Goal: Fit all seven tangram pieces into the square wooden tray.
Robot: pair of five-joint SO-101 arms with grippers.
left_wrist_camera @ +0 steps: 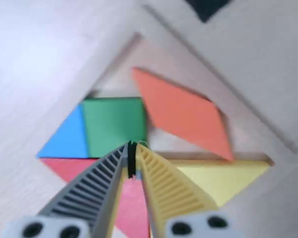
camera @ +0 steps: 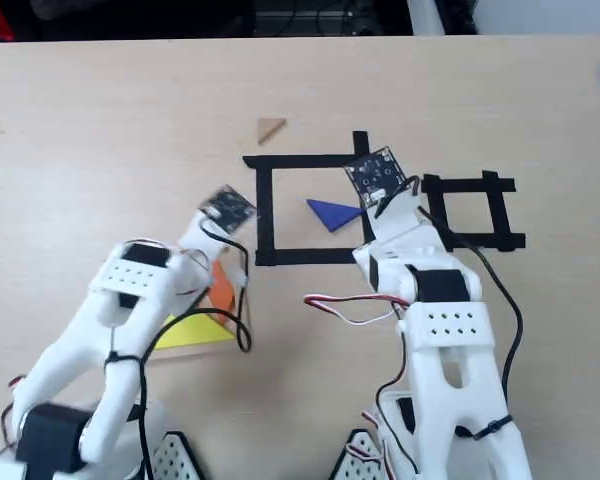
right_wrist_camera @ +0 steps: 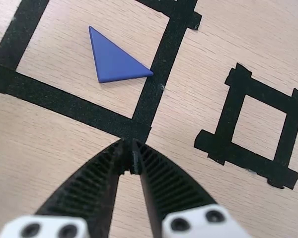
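The square wooden tray (left_wrist_camera: 198, 59) lies at the table's near left, under the left arm. In it I see a green square (left_wrist_camera: 114, 124), a light blue triangle (left_wrist_camera: 67, 141), a red triangle (left_wrist_camera: 131, 208), a yellow triangle (left_wrist_camera: 218, 178) and an orange parallelogram (left_wrist_camera: 181, 114) lying aslant. My left gripper (left_wrist_camera: 131, 151) hangs shut and empty over the green square's edge. A dark blue triangle (right_wrist_camera: 113, 60) rests inside a large black tape rectangle (right_wrist_camera: 154, 84). My right gripper (right_wrist_camera: 128, 146) is shut and empty above that rectangle's near right corner. A tan triangle (camera: 271, 129) lies beyond the tape.
A smaller black tape square (camera: 470, 212) is marked on the table to the right of the large rectangle. Cables (camera: 355, 312) trail from the right arm. The far edge of the table is bare wood.
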